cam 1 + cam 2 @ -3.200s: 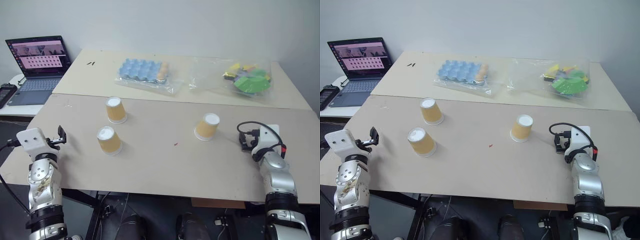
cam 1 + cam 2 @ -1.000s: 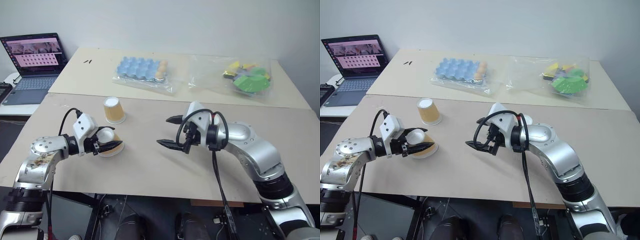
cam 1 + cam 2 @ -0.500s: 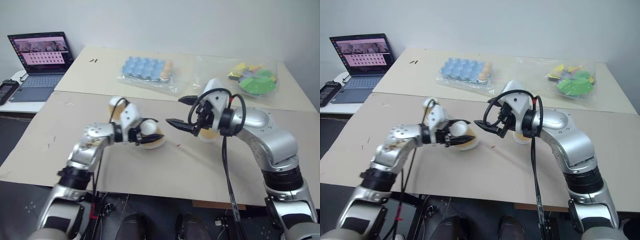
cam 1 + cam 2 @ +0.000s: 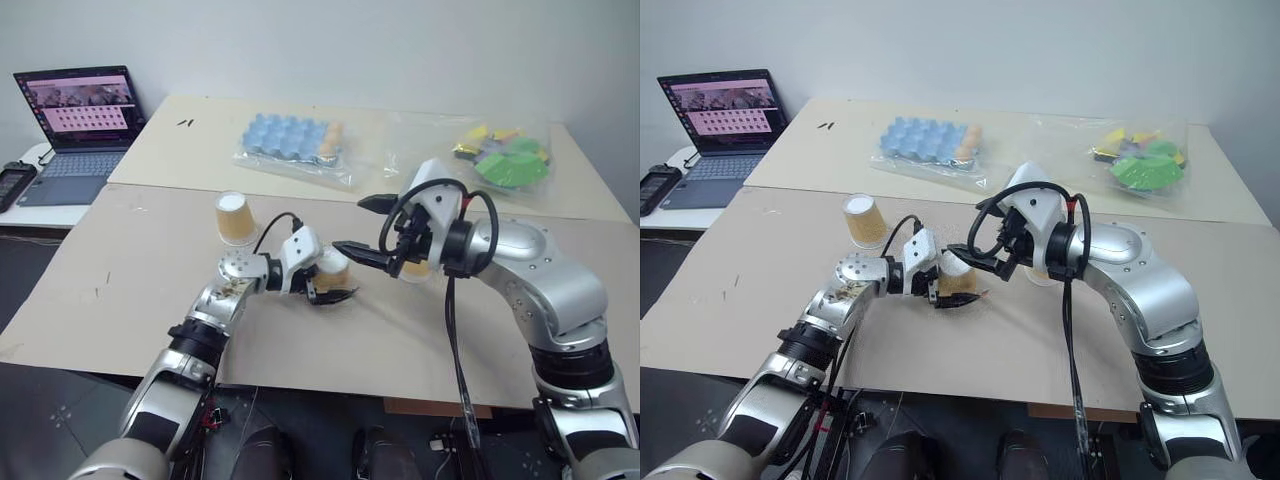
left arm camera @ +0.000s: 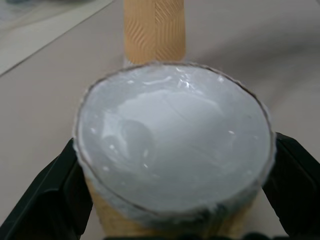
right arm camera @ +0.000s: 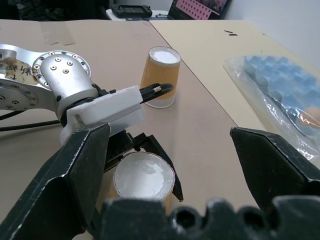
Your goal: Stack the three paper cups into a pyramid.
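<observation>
Left gripper [image 4: 952,290] fingers spread, released, cup [image 4: 958,274] sitting between them. Right gripper [image 4: 358,226] fingers wide apart, empty, just above that cup.

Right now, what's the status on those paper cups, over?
Both open: left gripper around one cup on the table, right gripper just above. Far cup, third cup apart, nothing stacked. No obstruction.

Paper cups [image 4: 958,276] with matt tan embossed sides and glossy white bases, matt beige table [image 4: 130,270], glossy black plastic fingers [image 6: 272,167], crinkly clear plastic bag [image 4: 440,150], brushed metal arms [image 4: 1140,270].
</observation>
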You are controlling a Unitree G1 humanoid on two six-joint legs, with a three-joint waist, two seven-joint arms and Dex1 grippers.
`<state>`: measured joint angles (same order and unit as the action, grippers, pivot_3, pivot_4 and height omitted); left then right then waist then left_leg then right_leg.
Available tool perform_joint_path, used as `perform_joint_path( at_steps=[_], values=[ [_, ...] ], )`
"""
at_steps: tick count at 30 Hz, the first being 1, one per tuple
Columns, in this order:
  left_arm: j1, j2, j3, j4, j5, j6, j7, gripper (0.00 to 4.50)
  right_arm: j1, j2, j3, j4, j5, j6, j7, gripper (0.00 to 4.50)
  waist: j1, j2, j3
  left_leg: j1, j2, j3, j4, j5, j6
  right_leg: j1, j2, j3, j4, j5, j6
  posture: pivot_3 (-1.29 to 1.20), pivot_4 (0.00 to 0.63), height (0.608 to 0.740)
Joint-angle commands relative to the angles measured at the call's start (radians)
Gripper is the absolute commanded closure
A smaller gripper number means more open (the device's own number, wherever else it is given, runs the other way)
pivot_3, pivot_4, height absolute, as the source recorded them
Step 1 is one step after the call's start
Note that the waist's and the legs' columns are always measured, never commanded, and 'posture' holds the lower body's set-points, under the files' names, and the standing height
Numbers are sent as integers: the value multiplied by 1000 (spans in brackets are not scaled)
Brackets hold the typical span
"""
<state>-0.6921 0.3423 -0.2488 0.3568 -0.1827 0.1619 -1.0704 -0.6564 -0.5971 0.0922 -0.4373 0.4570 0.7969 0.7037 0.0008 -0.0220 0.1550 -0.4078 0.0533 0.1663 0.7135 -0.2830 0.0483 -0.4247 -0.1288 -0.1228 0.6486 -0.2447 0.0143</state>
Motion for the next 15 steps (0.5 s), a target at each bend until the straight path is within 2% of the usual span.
perform_joint_path(
  at_steps=[1, 5, 8, 10, 13, 15],
  values=[
    [8, 37, 70, -176, -75, 97, 1, 54, -8, 7, -30, -11, 19, -11, 0, 0, -1, 0, 0, 0, 0, 0, 0, 0, 0, 0, 0, 0, 0, 0, 0, 0, 150, 733],
    [72, 119, 146, -411, -153, 260, 33, 54, -4, 13, -28, 9, 18, -27, 17, 0, -4, 0, 0, 0, 0, -1, -1, 0, 0, 1, 0, 0, 0, 0, 0, 0, 150, 733],
    [178, 239, 286, -654, -267, 453, 80, 54, 4, 10, -37, 30, 26, -38, 45, 0, -16, 0, 0, 0, 0, -1, -1, 0, 0, 0, 0, 0, 0, 0, 0, 0, 150, 733],
    [235, 282, 390, -747, -323, 551, 150, 54, 16, 3, -48, 32, 36, -40, 65, 0, -19, 0, 0, 1, 1, -1, -2, 0, 0, 0, 0, 1, 0, 0, 0, 0, 150, 733],
    [311, 304, 539, -724, -253, 594, 339, 54, 51, -22, -62, 25, 50, -36, 96, 0, -10, 0, 0, 2, 2, -2, -2, 0, 0, 2, -1, 1, -1, 0, 1, 0, 150, 733],
    [343, 323, 560, -657, -154, 566, 445, 54, 70, -33, -68, 17, 58, -31, 106, 0, -6, 0, 0, 4, 1, -2, -1, 0, 0, 4, -1, 1, -1, 0, 1, 0, 150, 733]
  ],
)
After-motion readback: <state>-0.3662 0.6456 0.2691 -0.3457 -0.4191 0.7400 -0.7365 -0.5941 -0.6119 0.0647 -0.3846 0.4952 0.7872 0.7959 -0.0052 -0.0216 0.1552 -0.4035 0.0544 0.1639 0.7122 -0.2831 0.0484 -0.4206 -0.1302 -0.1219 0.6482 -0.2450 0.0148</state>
